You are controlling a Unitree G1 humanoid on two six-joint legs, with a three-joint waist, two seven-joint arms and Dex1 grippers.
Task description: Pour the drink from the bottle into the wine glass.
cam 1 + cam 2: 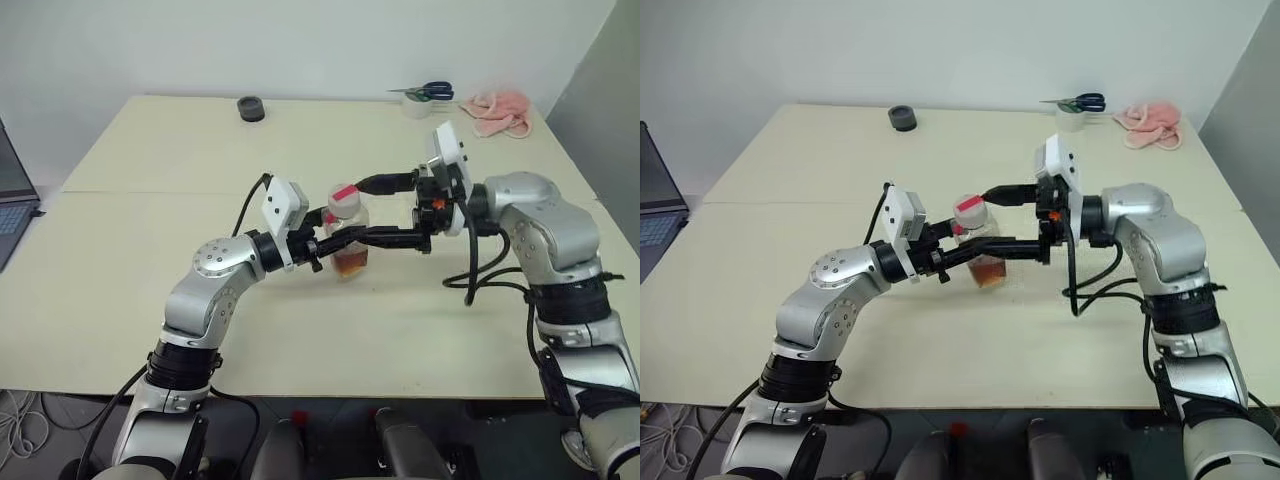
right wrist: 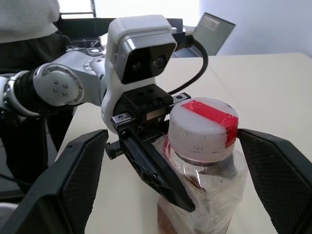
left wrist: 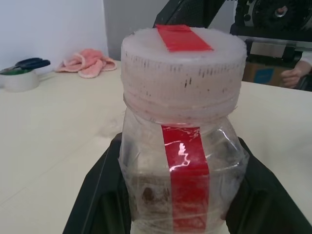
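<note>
A laptop (image 1: 12,212) is sitting at the table's (image 1: 150,300) left edge in the head views. The left gripper (image 1: 338,240) is clamping the bottle (image 1: 347,240) mid-table, fingers closed tight on its body; drink (image 1: 350,264) is pooling low inside. The right wrist view is showing the right gripper (image 2: 175,195) gaping fully around the white cap (image 2: 202,129), fingers apart from it. Scissors (image 1: 430,92) and pink cloth (image 1: 498,110) are lying far right.

My left gripper (image 1: 335,240) points level toward my right, its fingers (image 3: 105,195) clamped on the bottle (image 1: 349,240) above the middle of the table. My right gripper (image 2: 170,165) reaches in from the opposite side, its fingers (image 2: 73,180) spread wide on either side of the cap, not touching it.
</note>
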